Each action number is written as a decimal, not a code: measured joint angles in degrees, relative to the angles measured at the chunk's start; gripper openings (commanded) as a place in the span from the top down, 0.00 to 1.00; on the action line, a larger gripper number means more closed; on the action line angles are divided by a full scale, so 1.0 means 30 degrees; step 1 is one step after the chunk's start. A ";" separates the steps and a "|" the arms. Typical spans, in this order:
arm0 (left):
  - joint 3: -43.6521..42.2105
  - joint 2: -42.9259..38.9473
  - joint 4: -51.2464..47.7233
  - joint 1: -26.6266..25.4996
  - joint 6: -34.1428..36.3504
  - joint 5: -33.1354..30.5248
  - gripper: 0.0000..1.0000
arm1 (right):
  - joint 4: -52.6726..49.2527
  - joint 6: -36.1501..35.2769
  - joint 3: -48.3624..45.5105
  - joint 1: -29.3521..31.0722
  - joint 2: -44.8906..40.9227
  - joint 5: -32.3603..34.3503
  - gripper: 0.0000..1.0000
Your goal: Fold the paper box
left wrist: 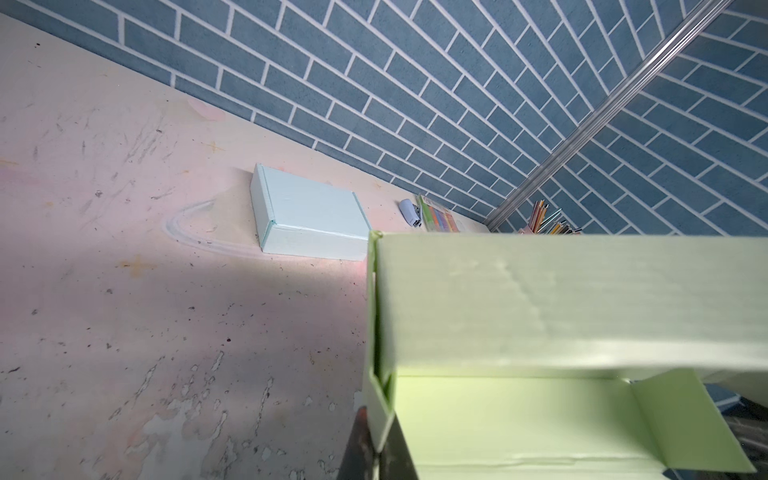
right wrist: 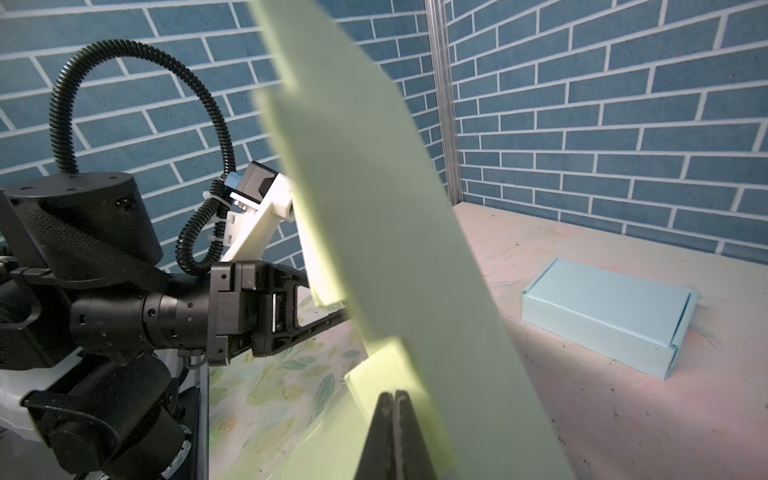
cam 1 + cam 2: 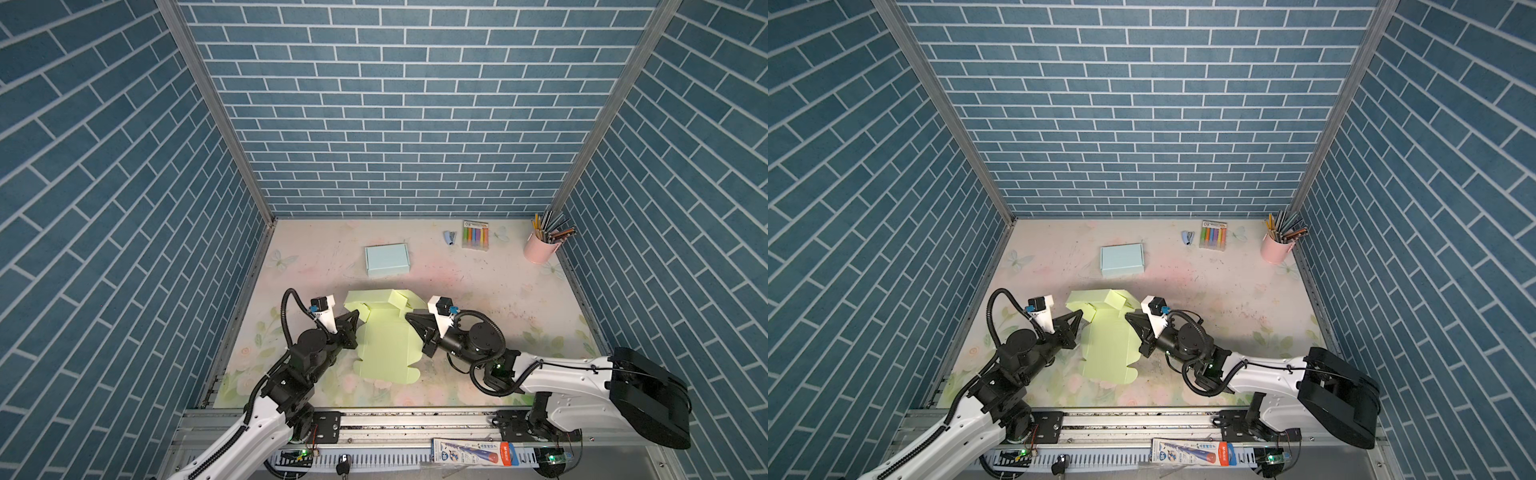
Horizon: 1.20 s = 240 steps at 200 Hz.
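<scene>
Paper box (image 3: 384,345), half-formed, lies on the counter (image 3: 478,291), near and central between my 2 arms. My left pincer (image 3: 356,315) clamps its left flap, seemingly to hold that wall upright. My right pincer (image 3: 408,317), tips together, seems to brace the right wall.

Pale green, partly folded paper box blank (image 3: 384,349) lies front-centre on the floral-print table (image 3: 490,291), between the left gripper (image 3: 357,314) at its left edge and the right gripper (image 3: 408,316) at its right edge. Behind it, apart: light blue closed cardboard box (image 3: 387,259). Back right, in a row running rightward: small blue stapler (image 3: 450,237), flat pack of coloured markers (image 3: 475,235), then pink round cup (image 3: 539,249) in the corner with pencils (image 3: 555,228) in it.
</scene>
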 measured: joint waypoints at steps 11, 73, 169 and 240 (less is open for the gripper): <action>0.0000 -0.0022 -0.0036 0.0015 0.0080 -0.0029 1.00 | -0.0248 0.0000 0.0000 0.0000 -0.0153 0.0007 1.00; 0.0379 -0.0153 -0.1064 0.1173 0.1231 0.0466 1.00 | -0.5982 -0.0627 0.0051 0.0087 -0.5333 -0.1668 0.89; 0.1326 0.2244 -0.0758 0.1800 0.2863 0.4291 1.00 | -1.0069 -0.0459 -0.0561 -0.3599 -1.1438 -0.2149 0.84; 0.1326 0.3337 -0.0189 0.1800 0.2936 0.5275 1.00 | -0.9865 -0.0561 -0.0372 -0.3592 -0.6921 -0.5748 0.84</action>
